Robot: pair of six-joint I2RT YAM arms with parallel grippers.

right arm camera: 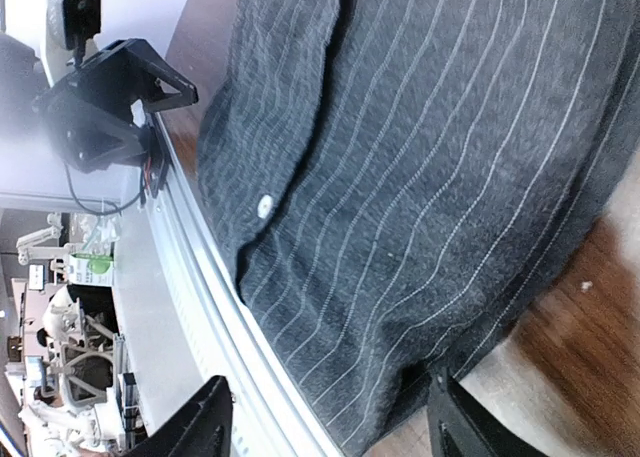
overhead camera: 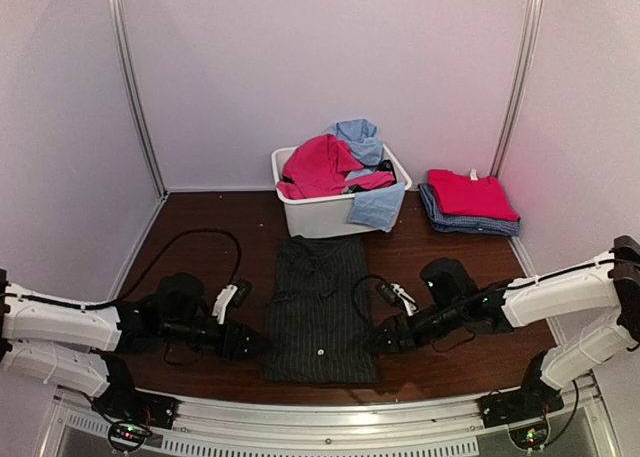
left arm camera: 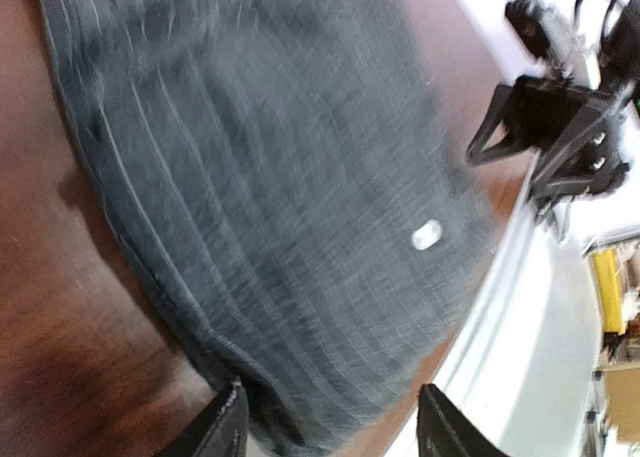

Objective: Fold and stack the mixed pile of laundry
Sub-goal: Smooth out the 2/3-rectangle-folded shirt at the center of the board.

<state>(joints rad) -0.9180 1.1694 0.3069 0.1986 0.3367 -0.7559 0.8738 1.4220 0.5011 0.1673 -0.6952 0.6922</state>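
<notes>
While the black pinstriped garment (overhead camera: 320, 307) lies spread flat on the table (overhead camera: 200, 227) between the two arms, the left gripper (overhead camera: 252, 341) and right gripper (overhead camera: 380, 335) sit low against its side edges, toward the near end. Both wrist views show the fingers (left arm camera: 228, 425) spread wide, with the hem just ahead of them and nothing clamped. The cloth looks light, thin and limp. It would sag and crease unless it is pinched at matching points along a hem, with all layers taken together. Farther back, the white tub (overhead camera: 310, 217) holds the unfolded laundry pile (overhead camera: 322, 165), pink-red and light blue, spilling over the rim. At far right rests a folded stack (overhead camera: 470, 202), pink-red over blue check.
</notes>
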